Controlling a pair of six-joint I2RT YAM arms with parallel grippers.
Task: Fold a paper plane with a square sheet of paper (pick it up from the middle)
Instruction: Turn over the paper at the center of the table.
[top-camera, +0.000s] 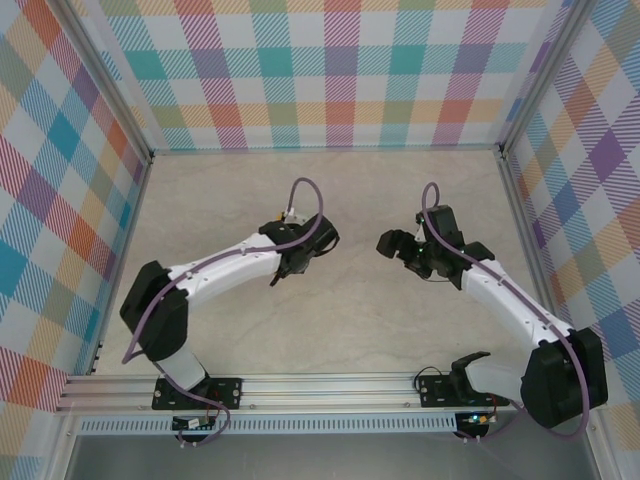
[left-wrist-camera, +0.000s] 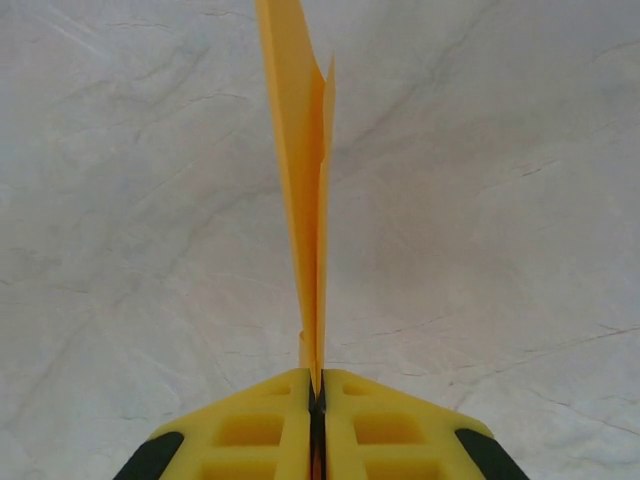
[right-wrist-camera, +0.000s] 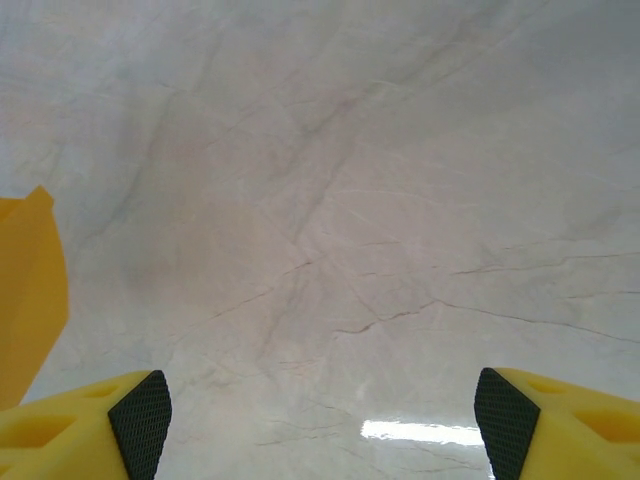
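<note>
your left gripper (left-wrist-camera: 316, 392) is clamped on the paper plane (left-wrist-camera: 300, 180), held edge-up over the table (left-wrist-camera: 500, 200), so hold that pinch firm and bring your wide-open right gripper (right-wrist-camera: 322, 405) in slowly without crushing its crease.

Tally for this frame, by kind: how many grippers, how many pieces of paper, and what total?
Grippers: 2 (left gripper shut on the paper, right gripper open)
Folded orange-yellow paper: 1
Total: 3
</note>
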